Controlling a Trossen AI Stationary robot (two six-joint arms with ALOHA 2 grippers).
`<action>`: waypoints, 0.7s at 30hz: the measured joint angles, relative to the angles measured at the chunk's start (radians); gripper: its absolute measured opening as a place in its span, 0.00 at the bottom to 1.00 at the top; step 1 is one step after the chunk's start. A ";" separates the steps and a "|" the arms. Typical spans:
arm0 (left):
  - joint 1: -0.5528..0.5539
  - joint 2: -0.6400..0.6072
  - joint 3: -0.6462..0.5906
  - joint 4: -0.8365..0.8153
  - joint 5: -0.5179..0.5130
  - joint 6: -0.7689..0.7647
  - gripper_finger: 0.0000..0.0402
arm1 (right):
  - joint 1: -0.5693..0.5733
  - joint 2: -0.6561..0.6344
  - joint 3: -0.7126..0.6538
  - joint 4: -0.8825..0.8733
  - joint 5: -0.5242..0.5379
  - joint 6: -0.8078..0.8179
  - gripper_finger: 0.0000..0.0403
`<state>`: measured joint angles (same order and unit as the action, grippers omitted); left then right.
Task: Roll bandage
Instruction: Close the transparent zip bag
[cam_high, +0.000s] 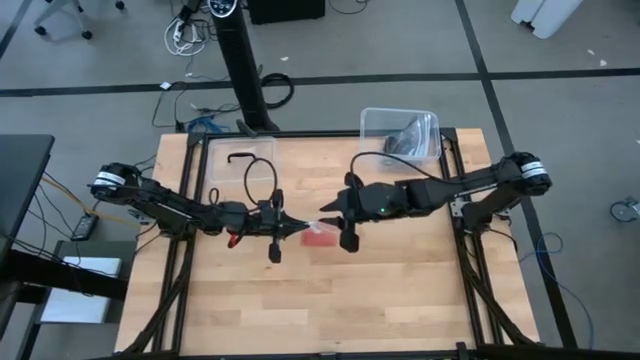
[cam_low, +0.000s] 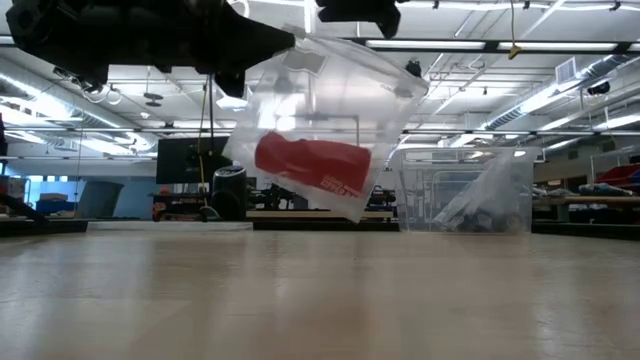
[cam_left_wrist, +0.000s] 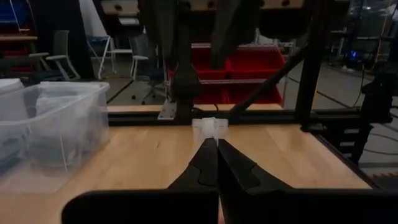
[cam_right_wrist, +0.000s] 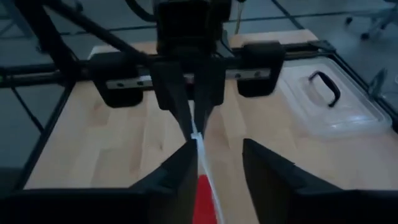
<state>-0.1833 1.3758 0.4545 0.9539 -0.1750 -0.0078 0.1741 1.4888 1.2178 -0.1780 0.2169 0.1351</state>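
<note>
While the clear plastic bag (cam_low: 330, 120) hangs above the desk (cam_high: 400, 290) with the red bandage (cam_low: 312, 165) rolled inside it, left end effector (cam_high: 300, 228) is clamped on the bag's edge, fingers (cam_left_wrist: 208, 168) together. Right end effector (cam_high: 328, 222) faces it at mid-desk, fingers (cam_right_wrist: 180, 171) apart, straddling the bag edge. Clear bin (cam_high: 400, 135) at the desk's far right corner, lid (cam_high: 240, 160) lying flat near the far left.

Bright red bandage (cam_low: 312, 166) with white lettering; clear bag (cam_low: 330, 90); pale wood table (cam_high: 400, 290); dark arms
</note>
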 joint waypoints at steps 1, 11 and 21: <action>0.000 0.000 0.000 -0.005 0.000 0.000 0.00 | -0.002 0.005 0.011 -0.007 -0.008 -0.021 0.28; 0.020 0.001 0.018 -0.100 0.003 -0.002 0.00 | -0.006 0.151 0.154 -0.195 -0.064 -0.060 0.35; 0.020 0.001 0.032 -0.127 0.012 0.002 0.00 | -0.033 0.215 0.256 -0.320 -0.111 -0.068 0.34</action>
<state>-0.1635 1.3769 0.4870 0.8272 -0.1627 -0.0063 0.1415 1.7037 1.4737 -0.4981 0.1055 0.0669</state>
